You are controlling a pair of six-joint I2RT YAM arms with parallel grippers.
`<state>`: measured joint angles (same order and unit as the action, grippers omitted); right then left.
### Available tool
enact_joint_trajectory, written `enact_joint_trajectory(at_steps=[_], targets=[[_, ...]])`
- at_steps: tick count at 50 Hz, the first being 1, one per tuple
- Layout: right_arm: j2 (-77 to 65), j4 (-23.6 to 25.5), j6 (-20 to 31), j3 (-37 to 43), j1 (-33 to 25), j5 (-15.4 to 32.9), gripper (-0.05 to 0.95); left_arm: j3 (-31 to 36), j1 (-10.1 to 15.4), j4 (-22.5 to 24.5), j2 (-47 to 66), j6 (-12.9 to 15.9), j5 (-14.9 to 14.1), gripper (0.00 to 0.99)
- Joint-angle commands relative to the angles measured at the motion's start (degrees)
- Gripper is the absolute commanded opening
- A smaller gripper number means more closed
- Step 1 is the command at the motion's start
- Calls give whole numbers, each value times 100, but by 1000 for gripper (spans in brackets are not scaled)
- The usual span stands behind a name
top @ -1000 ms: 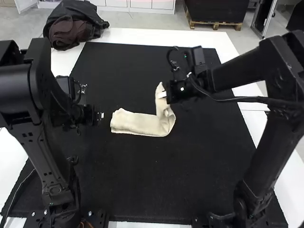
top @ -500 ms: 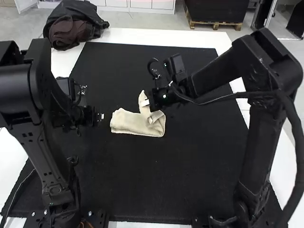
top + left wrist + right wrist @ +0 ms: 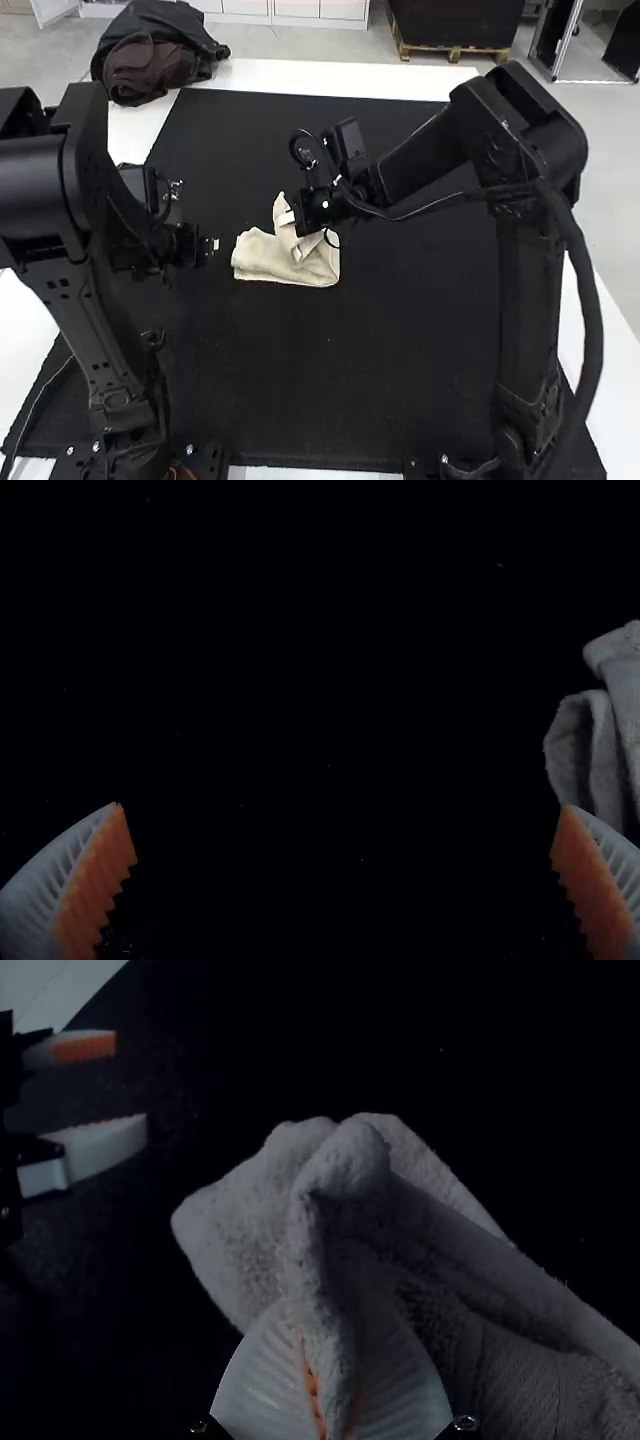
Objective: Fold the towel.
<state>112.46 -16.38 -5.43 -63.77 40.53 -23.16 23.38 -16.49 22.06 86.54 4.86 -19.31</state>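
Observation:
The cream towel (image 3: pixel 262 257) lies as a folded strip mid-mat, its right part doubled back over the rest. Above it the right gripper (image 3: pixel 288 218) is shut on the towel's raised end. In the right wrist view the towel (image 3: pixel 235 1225) rises in a ridge between the fingers of the right gripper (image 3: pixel 330 1380). The left gripper (image 3: pixel 212 246) stands just left of the towel, apart from it. Seen in the left wrist view, the left gripper (image 3: pixel 345 832) is wide open with nothing between its pads, and a folded edge of the towel (image 3: pixel 618 705) shows beyond one finger.
A black mat (image 3: pixel 330 380) covers most of the white table (image 3: pixel 300 76). Dark bags or garments (image 3: pixel 155 55) lie at the table's far left corner. The right arm reaches across the mat's right half.
The right gripper has moved left and slightly down with the towel's end, laying the right part back over the strip, which now looks shorter. The left arm has kept still.

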Motion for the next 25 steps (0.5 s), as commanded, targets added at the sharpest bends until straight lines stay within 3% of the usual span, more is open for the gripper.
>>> enact_joint_trajectory(at_steps=[1,18,23,25], targets=[[135,-93,-81,-347,130,-5,-20,9,-30,105,-190,-100,-3,972],[496,-76,-309,-804,280,-66,-13,-8,-30,140,-190,-108,-11,972],[504,-93,-450,-821,280,-128,157,-26,-21,140,-190,-108,-11,972],[504,-84,-468,-821,280,-128,280,-26,-21,140,-190,-108,-11,972]])
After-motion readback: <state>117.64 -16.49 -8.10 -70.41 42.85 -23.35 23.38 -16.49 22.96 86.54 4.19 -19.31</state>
